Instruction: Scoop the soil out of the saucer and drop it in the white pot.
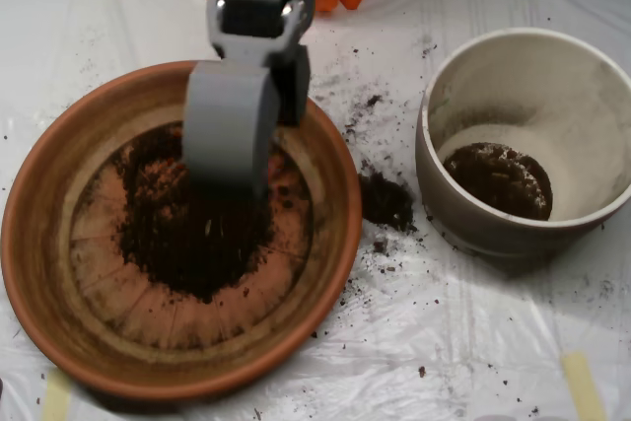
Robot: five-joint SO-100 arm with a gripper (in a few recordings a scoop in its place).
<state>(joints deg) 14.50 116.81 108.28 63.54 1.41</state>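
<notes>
The soil [202, 234] lies mostly as a dark, crumbly patch across the middle of the saucer [39, 244], thinning to smears toward the left and right of the base, where faint radial lines show through. The saucer sits on the left side of the table, its lower left rim nearly at the picture's edge. The scoop [229, 179] hangs over the upper middle of the saucer with its tip still well above the soil patch; its grey shell hides the soil right beneath it, and from above I cannot tell whether its halves are apart or together, or whether it holds anything. The arm [258, 12] above it runs off the top edge. To the right, apart from the saucer, stands the white pot [463, 214], with a dark clump of soil at the bottom and dusty staining on its inner wall. Between saucer and pot a small spilled pile [386, 201] rests on the plastic sheet [473, 342], with loose crumbs scattered around. Strips of tape [582, 386] mark the sheet.
</notes>
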